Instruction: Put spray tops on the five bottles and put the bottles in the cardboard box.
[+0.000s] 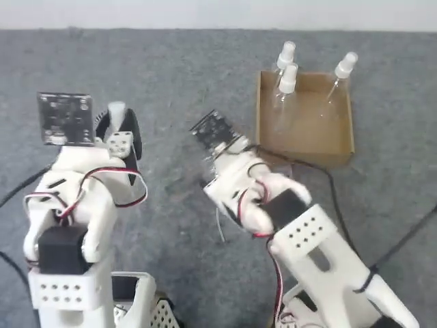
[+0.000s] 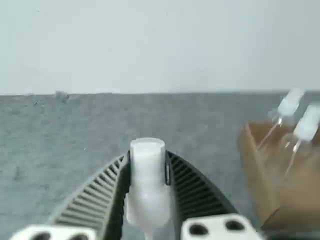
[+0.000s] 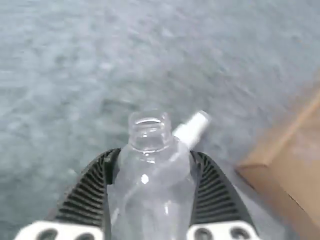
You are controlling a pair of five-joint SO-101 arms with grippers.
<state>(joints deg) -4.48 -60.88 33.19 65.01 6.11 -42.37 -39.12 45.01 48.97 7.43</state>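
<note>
1. your left gripper [image 2: 146,159] is clamped on a white spray top [image 2: 146,182], which stands upright between the dark ribbed fingers [image 2: 100,200]. from above, that top [image 1: 117,108] pokes out past the left arm's wrist, over the left side of the table and well apart from the box.
2. your right gripper [image 3: 154,156] is closed around a clear bottle [image 3: 150,190]. its neck is open and uncapped and points away from the wrist.
3. the cardboard box [image 1: 304,156] sits at the far right of the table with its top open. three capped bottles [image 1: 289,85] stand inside it, with clear bodies and white tops.
4. a loose spray top [image 3: 192,130] lies on its side on the floor covering, just past the held bottle's neck. a corner of the box is near it.
5. the surface is a grey carpet [image 1: 171,68], and a plain pale wall [image 2: 160,40] rises behind it.
6. from above, the right arm's wrist and its circuit board [image 1: 213,130] cover what that arm holds.
7. the lower end of the gripped spray top and the base of the gripped bottle are both cut off at the wrist views' edges.
8. the clear bodies in the box are hard to make out against the cardboard.
9. a thin pale line [image 1: 220,229] lies on the carpet beside the right arm, and you cannot tell what it is.
</note>
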